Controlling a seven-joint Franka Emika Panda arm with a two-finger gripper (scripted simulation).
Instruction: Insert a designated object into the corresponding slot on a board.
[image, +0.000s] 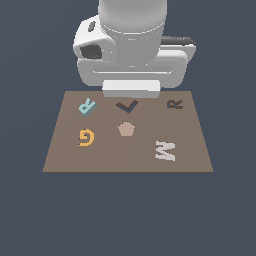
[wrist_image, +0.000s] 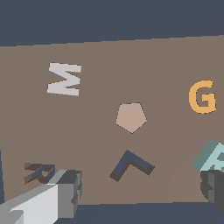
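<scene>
While your gripper (wrist_image: 140, 192) hangs wide open and empty over the board's (image: 65, 160) far edge, the teal R (image: 87, 106) lies flat just off toward the exterior view's left. You're beside it, not around it, one finger (wrist_image: 214, 190) right at its edge. Slot (image: 174, 104) sits well apart, far corner on the right.

Brown board (image: 60, 157) carries teal "R" (image: 87, 106), orange "G" (image: 86, 137), whitish "M" (image: 165, 150), dark recess, apparently "R" (image: 174, 104).
</scene>
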